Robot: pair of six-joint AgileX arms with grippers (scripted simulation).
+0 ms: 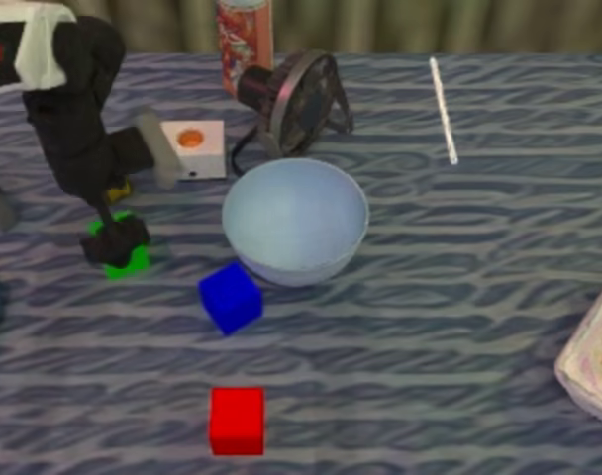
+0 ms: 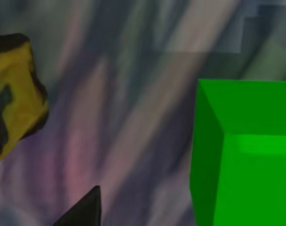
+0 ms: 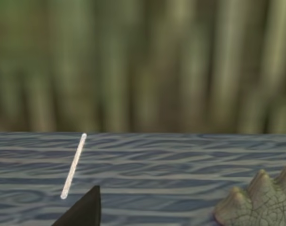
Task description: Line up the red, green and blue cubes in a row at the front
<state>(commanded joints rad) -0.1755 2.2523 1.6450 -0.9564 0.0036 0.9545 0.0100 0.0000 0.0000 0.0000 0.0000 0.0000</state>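
The green cube [image 1: 131, 259] lies at the table's left, mostly covered by my left gripper [image 1: 113, 240], which hangs right over it and is open. In the left wrist view the green cube [image 2: 244, 155] fills one side, and one dark fingertip [image 2: 84, 209] stands well apart from its face; the other finger is hidden. The blue cube [image 1: 231, 297] sits turned at an angle just in front of the pale bowl [image 1: 296, 220]. The red cube [image 1: 237, 421] rests near the front edge. My right gripper [image 3: 126, 214] is parked out of the top view, open, with one fingertip [image 3: 86, 207] showing.
A white block with an orange spot [image 1: 194, 148], a small fan [image 1: 296, 94] and a can [image 1: 245, 35] stand behind the bowl. A white stick [image 1: 443, 97] lies at the back right, a pale tray [image 1: 593, 361] at the right edge. A yellow-black lump [image 2: 13, 89] sits beside the green cube.
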